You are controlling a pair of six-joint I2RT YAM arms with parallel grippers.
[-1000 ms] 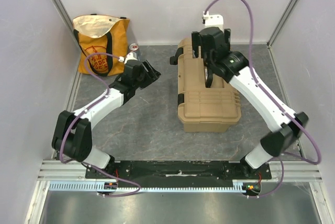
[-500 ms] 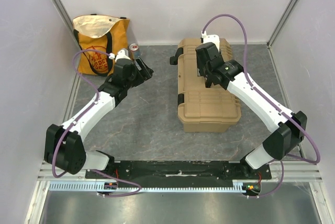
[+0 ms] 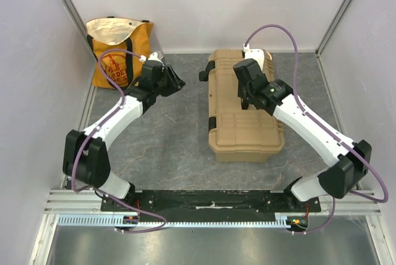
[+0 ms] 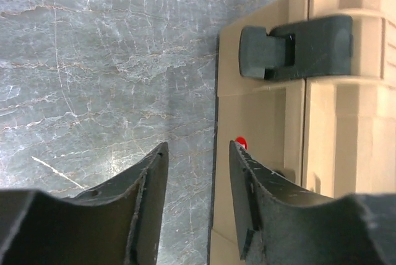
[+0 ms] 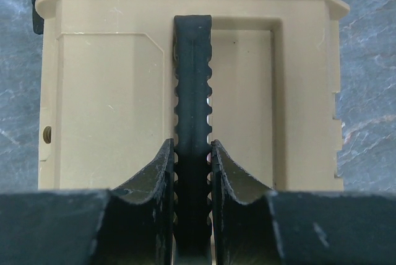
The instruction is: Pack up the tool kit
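Right arm reaches out over the tan toolbox (image 3: 244,125), and the right end effector (image 5: 192,166) points down with its fingers pinching the black top handle (image 5: 192,73) from both sides. The toolbox sits lid up on the table (image 3: 167,141), right of centre. Left arm stretches forward. The left end effector (image 4: 198,153) is spread with nothing between its fingers, hovering just beside the toolbox's left wall near a black latch (image 4: 297,47). An orange-and-cream tote bag (image 3: 117,51) stands in the far-left corner.
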